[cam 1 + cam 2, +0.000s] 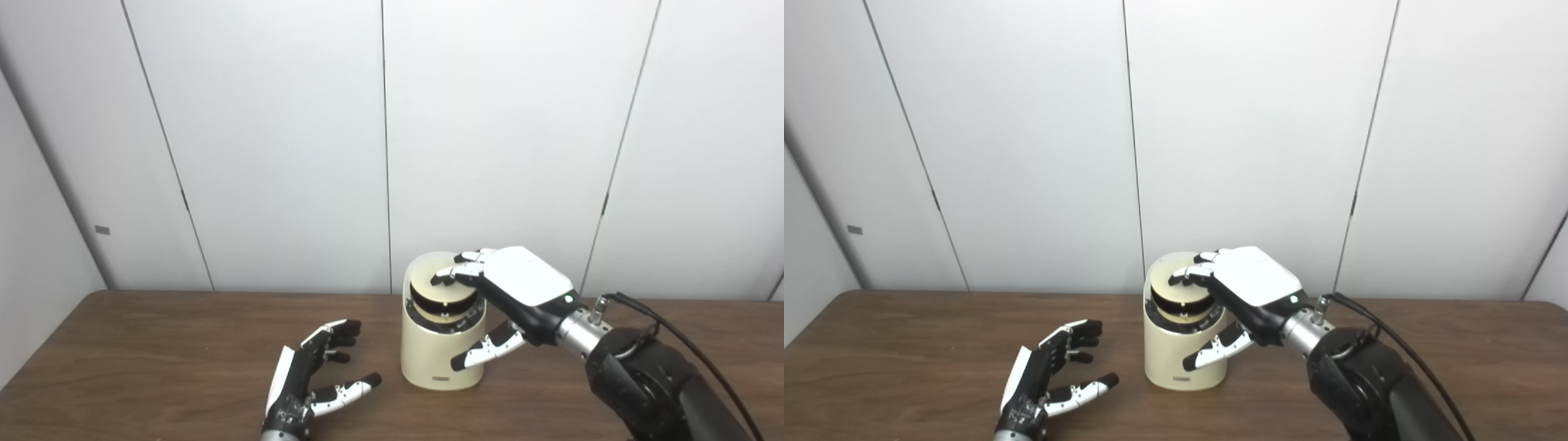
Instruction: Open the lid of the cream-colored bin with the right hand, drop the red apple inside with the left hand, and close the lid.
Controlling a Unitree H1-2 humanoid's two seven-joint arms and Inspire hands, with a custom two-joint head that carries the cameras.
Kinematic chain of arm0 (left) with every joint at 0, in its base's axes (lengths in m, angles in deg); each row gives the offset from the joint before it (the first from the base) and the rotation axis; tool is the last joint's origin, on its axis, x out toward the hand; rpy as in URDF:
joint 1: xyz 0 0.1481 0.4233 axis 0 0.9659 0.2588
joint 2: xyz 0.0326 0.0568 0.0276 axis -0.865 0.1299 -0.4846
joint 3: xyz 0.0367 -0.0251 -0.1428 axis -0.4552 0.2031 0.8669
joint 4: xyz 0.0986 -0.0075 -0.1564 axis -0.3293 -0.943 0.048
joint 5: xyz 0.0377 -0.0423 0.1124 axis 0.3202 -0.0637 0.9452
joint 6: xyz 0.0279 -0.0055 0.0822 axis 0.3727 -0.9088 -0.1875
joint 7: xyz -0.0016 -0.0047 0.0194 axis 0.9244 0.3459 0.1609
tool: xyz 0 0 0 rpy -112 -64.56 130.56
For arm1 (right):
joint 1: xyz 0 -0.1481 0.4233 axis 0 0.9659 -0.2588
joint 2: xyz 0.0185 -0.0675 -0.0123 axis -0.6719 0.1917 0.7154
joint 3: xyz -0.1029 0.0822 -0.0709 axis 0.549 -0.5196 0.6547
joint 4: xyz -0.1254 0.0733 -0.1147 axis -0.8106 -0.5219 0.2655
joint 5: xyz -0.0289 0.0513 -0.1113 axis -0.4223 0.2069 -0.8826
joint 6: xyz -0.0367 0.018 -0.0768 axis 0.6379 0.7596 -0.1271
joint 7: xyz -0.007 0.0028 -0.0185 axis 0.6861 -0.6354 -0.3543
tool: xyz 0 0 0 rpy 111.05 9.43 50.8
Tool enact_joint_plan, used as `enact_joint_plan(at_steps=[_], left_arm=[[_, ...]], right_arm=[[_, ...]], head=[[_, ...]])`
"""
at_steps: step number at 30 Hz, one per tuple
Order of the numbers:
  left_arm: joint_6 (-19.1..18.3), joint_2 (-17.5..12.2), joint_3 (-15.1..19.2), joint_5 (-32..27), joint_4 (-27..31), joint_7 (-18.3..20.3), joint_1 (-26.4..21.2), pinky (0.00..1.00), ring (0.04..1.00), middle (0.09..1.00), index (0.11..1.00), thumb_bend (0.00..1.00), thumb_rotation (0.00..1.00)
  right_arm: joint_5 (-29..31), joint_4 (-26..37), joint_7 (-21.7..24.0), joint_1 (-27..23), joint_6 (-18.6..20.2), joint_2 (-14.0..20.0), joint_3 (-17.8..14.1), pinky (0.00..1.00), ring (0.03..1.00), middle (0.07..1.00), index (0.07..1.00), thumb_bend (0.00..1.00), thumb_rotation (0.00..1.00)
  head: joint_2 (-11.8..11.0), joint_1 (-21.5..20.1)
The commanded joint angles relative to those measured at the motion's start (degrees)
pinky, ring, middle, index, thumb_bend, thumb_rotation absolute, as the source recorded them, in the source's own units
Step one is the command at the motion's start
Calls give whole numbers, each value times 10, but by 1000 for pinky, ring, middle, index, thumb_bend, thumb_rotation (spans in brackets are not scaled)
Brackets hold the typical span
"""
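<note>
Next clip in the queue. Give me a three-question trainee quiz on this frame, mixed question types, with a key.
1. True or false: the left hand holds a red apple.
2. The right hand's fingers rest on: A) the wooden table; B) the round lid of the cream-colored cylindrical bin; C) the wall.
3. Fill in: the lid sits ____ (flat or tilted).

Key: 1 false, the hand is open and no apple is in view; 2 B; 3 tilted.

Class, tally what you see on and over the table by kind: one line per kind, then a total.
Robot hands: 2, the left hand and the right hand
Cream-colored bin: 1
Lid, partly raised under the right hand: 1
Apples: 0 visible
Total: 4
</note>
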Motion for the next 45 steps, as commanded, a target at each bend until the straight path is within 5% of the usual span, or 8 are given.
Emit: enact_joint_plan(at_steps=[1,27,45], left_arm=[[6,-1,1,0,16,-3,-3,657,748,764,753,720,66],[13,3,1,-4,29,-7,1,639,729,749,736,699,51],[21,4,8,-11,24,-11,2,601,696,726,725,685,16]], right_arm=[[6,14,-1,-14,-3,4,-5,884,892,769,785,670,436],[39,-1,19,-9,-12,5,9,846,864,744,770,687,382],[-44,23,98,-15,43,8,37,927,902,757,778,704,464]], head=[[1,2],[13,5],[15,3]])
